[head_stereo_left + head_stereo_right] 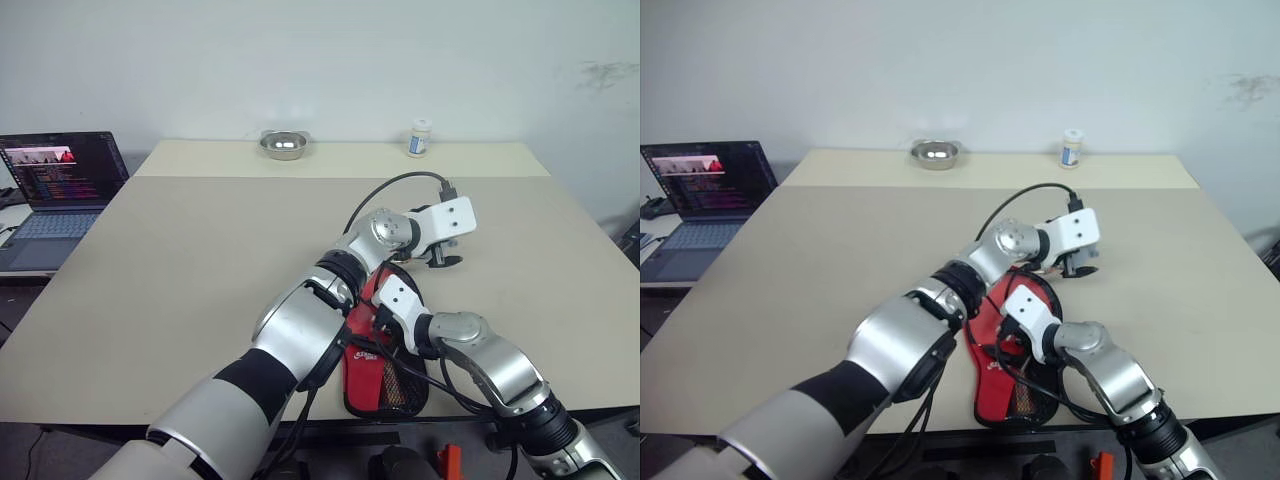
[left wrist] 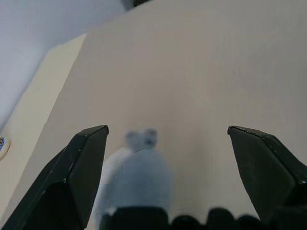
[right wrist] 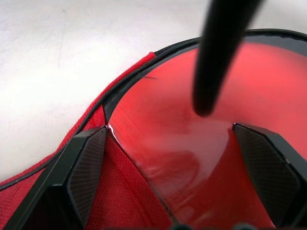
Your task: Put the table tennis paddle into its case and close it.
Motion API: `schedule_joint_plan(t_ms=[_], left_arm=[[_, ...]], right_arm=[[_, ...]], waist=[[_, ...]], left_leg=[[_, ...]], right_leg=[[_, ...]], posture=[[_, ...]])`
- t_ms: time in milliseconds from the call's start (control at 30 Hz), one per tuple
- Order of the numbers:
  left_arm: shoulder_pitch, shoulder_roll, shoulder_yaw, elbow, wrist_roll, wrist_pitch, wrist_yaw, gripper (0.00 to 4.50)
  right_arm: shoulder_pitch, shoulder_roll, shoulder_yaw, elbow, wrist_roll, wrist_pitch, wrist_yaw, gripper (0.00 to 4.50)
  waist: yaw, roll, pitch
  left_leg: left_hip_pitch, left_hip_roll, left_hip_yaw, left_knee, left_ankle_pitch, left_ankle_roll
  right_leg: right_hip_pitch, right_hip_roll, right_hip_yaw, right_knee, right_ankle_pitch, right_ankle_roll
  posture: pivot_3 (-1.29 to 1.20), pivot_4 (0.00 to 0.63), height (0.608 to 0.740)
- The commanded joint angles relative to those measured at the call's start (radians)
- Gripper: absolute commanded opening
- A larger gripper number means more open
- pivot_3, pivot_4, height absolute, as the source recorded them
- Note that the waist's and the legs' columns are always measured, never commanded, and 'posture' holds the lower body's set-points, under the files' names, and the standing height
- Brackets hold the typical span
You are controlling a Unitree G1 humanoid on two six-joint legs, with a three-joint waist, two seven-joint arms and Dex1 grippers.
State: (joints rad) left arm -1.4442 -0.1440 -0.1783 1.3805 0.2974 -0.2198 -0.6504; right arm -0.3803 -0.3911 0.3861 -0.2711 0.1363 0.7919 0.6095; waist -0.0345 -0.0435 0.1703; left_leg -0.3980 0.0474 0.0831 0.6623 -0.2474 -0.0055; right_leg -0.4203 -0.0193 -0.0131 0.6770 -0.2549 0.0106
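the table tennis paddle point(image 3: 201, 124) lies partly inside the case point(image 1: 1012, 385) at the lower centre of the frame, near the desk point(image 1: 200, 260) front edge; its long axis seems to run toward the far edge. the right tool point(image 3: 172, 143) hovers spread directly over the red face, nearest. the left tool point(image 2: 168, 143), spread and empty, sits just above it in the frame, pointing right.

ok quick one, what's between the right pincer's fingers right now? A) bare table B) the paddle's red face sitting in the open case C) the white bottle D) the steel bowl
B: the right wrist view shows the right pincer open over the paddle's red face, with the case edging around it.
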Motion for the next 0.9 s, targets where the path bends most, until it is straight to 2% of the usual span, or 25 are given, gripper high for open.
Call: schedule_joint_plan(t_ms=[33,233,333,500,667,800,900], left_arm=[[-0.022,0.055,0.072,-0.058,-0.075,-0.003,-0.040,4.44],[0.066,0.179,0.105,-0.118,-0.141,-0.010,-0.263,4.44],[0.122,0.221,0.116,-0.164,-0.174,0.013,-0.324,4.44],[0.230,0.249,0.105,-0.291,-0.228,0.069,-0.466,4.44],[0.385,0.252,0.046,-0.474,-0.241,0.147,-0.547,4.44],[0.464,0.257,-0.011,-0.548,-0.211,0.154,-0.529,4.44],[0.515,0.252,-0.040,-0.558,-0.199,0.162,-0.496,4.44]], right_arm=[[0.031,0.003,0.002,0.045,-0.006,0.074,-0.024,4.50],[0.036,-0.022,-0.160,-0.233,0.097,0.241,-0.037,4.50],[0.030,-0.056,-0.273,-0.374,0.172,0.363,-0.025,4.50],[0.015,-0.176,-0.499,-0.484,0.288,0.505,0.028,4.50],[-0.047,-0.330,-0.629,-0.319,0.282,0.431,0.041,4.50],[-0.133,-0.338,-0.627,-0.173,0.271,0.344,0.020,4.50],[-0.246,-0.278,-0.587,0.027,0.232,0.235,-0.029,4.50]], waist=[[-0.002,0.000,0.000],[0.003,0.001,0.001],[0.005,0.001,0.001],[0.012,0.001,0.001],[0.009,0.001,0.002],[0.003,0.001,0.002],[0.000,0.001,0.001]], left_leg=[[0.000,0.000,0.000,0.000,0.000,0.000],[-0.002,0.001,0.000,0.000,0.000,0.000],[-0.005,0.000,0.001,0.000,0.000,0.000],[-0.017,0.000,-0.002,0.002,0.000,0.000],[-0.017,-0.001,-0.001,0.002,0.000,0.000],[-0.017,-0.001,-0.001,0.002,0.000,0.000],[-0.015,-0.001,0.000,0.002,0.000,0.000]], right_leg=[[0.000,0.000,0.000,0.000,0.000,0.000],[-0.001,0.000,0.000,0.000,0.000,0.000],[-0.002,-0.002,0.000,-0.003,0.000,0.000],[-0.011,-0.002,-0.003,-0.004,0.002,-0.004],[-0.012,-0.003,-0.002,-0.003,0.002,-0.004],[-0.014,-0.001,0.000,0.000,0.001,-0.002],[-0.015,0.001,0.001,0.002,0.001,-0.002]], posture=[[0.00,0.150,0.740],[0.00,0.150,0.740],[0.00,0.150,0.740],[0.00,0.150,0.740],[0.00,0.150,0.740],[0.00,0.150,0.740],[0.00,0.150,0.740]])
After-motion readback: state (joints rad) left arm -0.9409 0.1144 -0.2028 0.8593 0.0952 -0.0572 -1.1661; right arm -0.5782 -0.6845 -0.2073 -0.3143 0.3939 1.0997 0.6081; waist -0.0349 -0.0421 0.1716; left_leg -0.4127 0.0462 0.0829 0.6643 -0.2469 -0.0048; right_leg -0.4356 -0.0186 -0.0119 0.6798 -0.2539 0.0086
